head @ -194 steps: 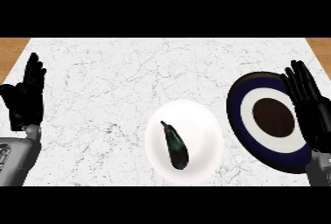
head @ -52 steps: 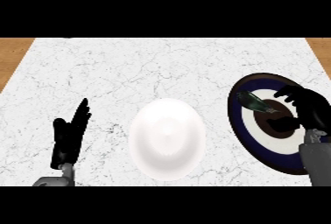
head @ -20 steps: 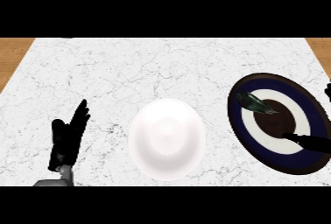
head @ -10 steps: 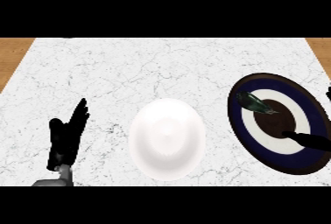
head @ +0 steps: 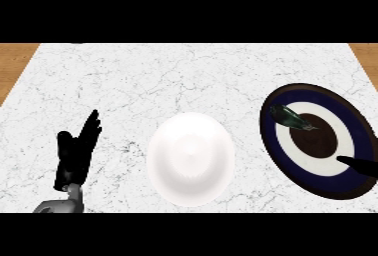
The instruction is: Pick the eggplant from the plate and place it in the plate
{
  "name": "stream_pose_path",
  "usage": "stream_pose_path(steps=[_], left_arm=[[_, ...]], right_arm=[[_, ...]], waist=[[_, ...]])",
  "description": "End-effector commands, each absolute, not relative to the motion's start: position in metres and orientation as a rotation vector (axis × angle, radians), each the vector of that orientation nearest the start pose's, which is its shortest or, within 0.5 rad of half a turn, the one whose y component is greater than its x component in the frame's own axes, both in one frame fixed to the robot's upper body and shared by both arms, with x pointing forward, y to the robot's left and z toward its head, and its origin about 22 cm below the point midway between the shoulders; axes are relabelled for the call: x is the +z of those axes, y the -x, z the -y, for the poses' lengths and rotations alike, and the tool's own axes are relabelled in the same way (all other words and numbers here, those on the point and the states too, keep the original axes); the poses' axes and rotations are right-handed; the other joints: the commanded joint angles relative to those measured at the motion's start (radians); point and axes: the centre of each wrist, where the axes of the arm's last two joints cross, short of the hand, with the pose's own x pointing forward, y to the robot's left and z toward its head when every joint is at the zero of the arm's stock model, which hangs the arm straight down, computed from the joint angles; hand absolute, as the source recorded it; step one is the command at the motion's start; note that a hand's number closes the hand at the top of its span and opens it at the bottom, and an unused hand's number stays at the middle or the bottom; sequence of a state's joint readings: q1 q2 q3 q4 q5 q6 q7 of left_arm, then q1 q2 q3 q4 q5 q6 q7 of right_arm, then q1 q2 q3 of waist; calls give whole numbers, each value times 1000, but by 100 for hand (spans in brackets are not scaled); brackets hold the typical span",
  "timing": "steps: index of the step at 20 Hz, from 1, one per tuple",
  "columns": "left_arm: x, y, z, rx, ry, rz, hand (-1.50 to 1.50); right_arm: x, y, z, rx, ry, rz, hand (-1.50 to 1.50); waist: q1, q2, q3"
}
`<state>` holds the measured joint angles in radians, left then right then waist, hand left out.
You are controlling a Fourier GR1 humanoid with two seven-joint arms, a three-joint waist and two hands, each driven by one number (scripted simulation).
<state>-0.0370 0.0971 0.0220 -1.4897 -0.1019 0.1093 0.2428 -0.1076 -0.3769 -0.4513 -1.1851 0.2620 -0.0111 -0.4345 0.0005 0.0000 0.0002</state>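
Two plates sit on the marble counter (head: 184, 75) in front of us. The white plate (head: 192, 159) lies near the counter's front edge, about midway along it, and nothing rests on it. The dark plate (head: 321, 142) (blue with a white ring and a brown centre) lies toward the right edge, well apart from the white one.

The eggplant (head: 289, 117) lies on the dark plate, in its upper left part, stretched from the blue band across the white ring, with its thinner end pointing toward the brown centre. Nothing touches it.

Our left hand (head: 76, 155) shows near the counter's front left corner, to the left of the white plate and apart from it. It stands upright, its fingers straight and held close together, pointing away from us, with the thumb a little to the side; it holds nothing. A bit of grey forearm (head: 57, 205) shows below it at the view's lower edge.

Of our right hand (head: 358, 165) only one dark fingertip shows, coming in from the view's right edge over the lower right part of the dark plate, well clear of the eggplant. The rest of that hand is out of view, so we cannot tell how its fingers are set.

Strips of wooden floor (head: 15, 65) show past the counter's far corners.
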Motion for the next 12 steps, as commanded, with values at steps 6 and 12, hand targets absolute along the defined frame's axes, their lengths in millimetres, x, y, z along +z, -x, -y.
stream_pose_path(steps=[6,12], left_arm=[[-6,-243,-259,-34,-233,1288,0],[-28,-251,-246,-26,-252,1272,0]], right_arm=[[-1,-229,456,171,839,1652,-150],[-20,-201,482,138,857,1676,-150]], waist=[[2,0,0],[1,1,0]])
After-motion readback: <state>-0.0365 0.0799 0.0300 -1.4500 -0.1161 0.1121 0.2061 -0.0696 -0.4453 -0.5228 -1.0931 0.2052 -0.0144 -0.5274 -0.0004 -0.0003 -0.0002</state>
